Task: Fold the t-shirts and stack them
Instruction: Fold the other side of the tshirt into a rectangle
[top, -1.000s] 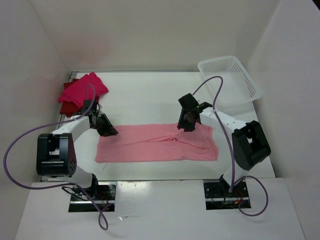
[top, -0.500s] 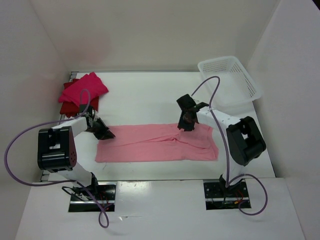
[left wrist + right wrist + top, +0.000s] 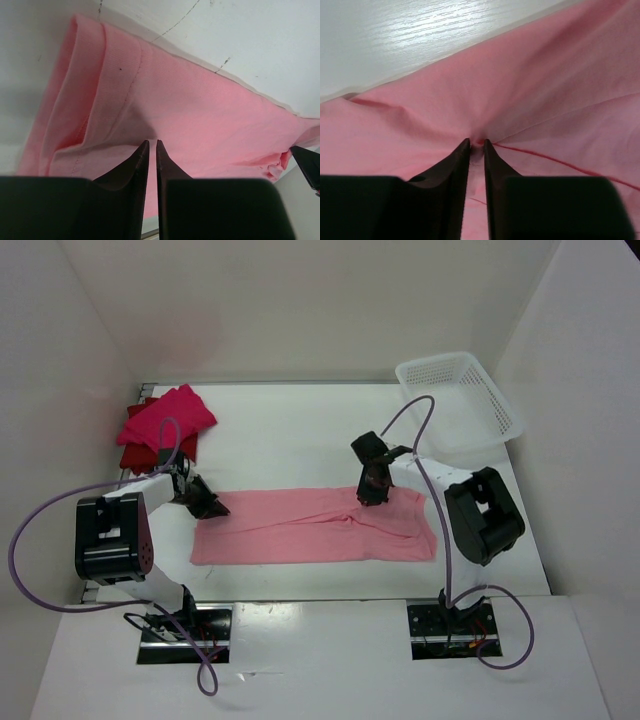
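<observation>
The pale pink t-shirt lies as a long flat strip across the middle of the table. My left gripper is at its back left corner. In the left wrist view its jaws are almost together, tips pressed into the cloth beside a folded sleeve edge. My right gripper is at the shirt's back edge, right of centre. Its jaws are closing on a small pucker of pink cloth. The magenta t-shirt lies on the dark red t-shirt at the back left.
A white lattice basket stands at the back right corner. White walls close in the table on three sides. Purple cables loop from both arms. The tip of the right gripper shows at the far right of the left wrist view.
The left gripper has shifted a little left and nearer along the shirt's corner. The right gripper has edged slightly down. The shirt lies much as before.
</observation>
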You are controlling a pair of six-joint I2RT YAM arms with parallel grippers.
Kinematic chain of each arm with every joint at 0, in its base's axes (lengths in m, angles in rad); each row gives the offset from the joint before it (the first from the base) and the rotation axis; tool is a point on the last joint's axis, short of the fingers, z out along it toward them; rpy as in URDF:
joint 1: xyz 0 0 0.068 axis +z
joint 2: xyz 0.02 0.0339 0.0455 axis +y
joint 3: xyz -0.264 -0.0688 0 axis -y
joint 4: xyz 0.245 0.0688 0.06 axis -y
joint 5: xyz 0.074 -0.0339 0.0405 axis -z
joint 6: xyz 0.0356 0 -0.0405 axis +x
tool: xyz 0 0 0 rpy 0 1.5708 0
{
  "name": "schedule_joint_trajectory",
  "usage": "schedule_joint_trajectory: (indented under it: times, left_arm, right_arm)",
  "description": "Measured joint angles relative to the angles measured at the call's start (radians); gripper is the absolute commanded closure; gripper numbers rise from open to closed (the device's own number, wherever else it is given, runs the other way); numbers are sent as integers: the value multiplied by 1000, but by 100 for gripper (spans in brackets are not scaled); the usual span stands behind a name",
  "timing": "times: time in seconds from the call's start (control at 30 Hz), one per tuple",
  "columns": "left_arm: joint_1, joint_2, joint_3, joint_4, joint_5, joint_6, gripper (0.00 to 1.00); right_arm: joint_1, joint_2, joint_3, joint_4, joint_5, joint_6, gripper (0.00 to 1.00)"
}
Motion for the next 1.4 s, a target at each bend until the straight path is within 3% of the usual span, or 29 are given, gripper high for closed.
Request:
schedule_joint_trajectory:
  times: [0.13,0.47,0.63,0.83,1.07,1.13,1.23,1.27,1.4]
  left_arm:
    - [0,0,0,3,0,0,84]
    - [0,0,0,5,0,0,84]
    - [0,0,0,5,1,0,84]
    - [0,0,5,5,4,0,84]
    - [0,0,21,-5,9,0,84]
    - [0,-4,40,-11,9,0,84]
    - [-8,-32,68,-20,5,0,84]
    - [-16,-48,77,-22,-2,0,84]
    - [-96,-80,108,-13,-27,-18,82]
  right_arm:
    - [0,6,0,-3,1,-2,92]
    - [22,-115,-29,-56,5,17,95]
    - [50,-224,-134,-70,-55,50,99]
    - [125,-246,-243,-86,-135,107,99]
    - [151,-277,-250,-89,-209,146,70]
    - [151,-298,-247,-91,-224,146,70]
    - [105,-338,-222,-108,-245,124,81]
    - [68,-352,-213,-105,-251,111,92]
    - [-135,-373,-194,-68,-235,73,100]
